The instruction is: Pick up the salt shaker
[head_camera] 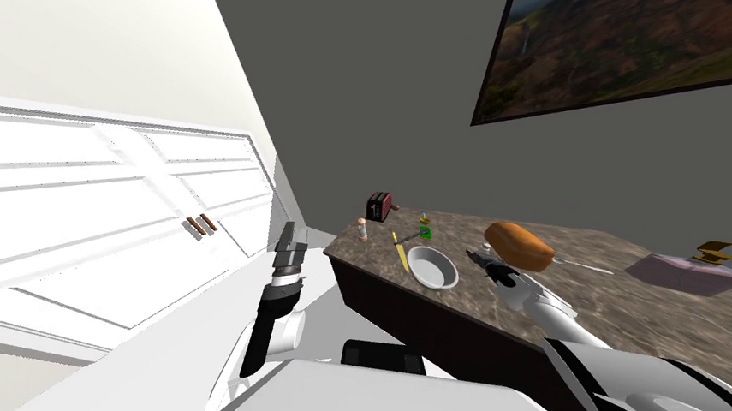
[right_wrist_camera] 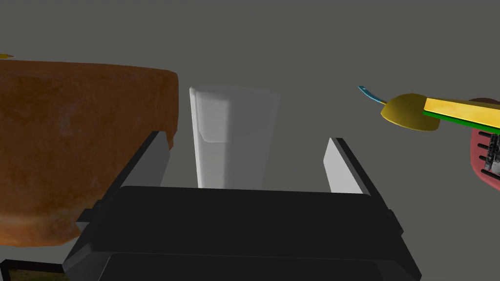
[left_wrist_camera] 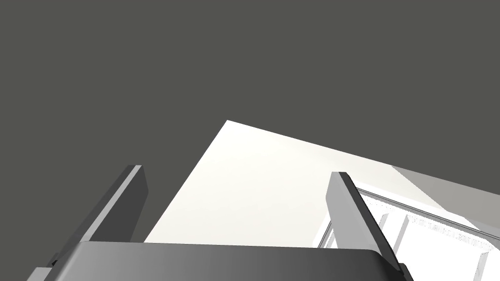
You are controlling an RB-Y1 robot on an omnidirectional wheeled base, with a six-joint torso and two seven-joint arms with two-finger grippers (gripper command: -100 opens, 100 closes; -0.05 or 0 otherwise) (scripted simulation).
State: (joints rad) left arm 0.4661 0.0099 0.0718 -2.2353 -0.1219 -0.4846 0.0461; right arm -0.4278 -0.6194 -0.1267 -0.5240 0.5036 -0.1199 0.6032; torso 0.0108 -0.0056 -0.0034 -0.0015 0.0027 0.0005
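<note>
A pale, see-through shaker-like container (right_wrist_camera: 234, 122) stands upright between the fingers of my right gripper (right_wrist_camera: 247, 138), nearer the finger on the bread side. The jaws are open and touch nothing. A brown bread loaf (right_wrist_camera: 73, 146) sits close against that same side. In the head view my right gripper (head_camera: 475, 257) hovers low over the dark stone counter (head_camera: 627, 315), right beside the loaf (head_camera: 519, 247). A second small shaker (head_camera: 363, 230) with a brownish top stands at the counter's far left end. My left gripper (head_camera: 288, 233) is raised off the counter's left, its fingers (left_wrist_camera: 136, 195) open and empty.
On the counter are a red toaster (head_camera: 380, 206), a white bowl (head_camera: 432, 267), a yellow-handled knife (head_camera: 400, 252), a small green item (head_camera: 425, 231) and a pink box (head_camera: 689, 272). A yellow and green utensil (right_wrist_camera: 439, 111) lies off to my right gripper's side. White panelled doors (head_camera: 98, 212) stand left.
</note>
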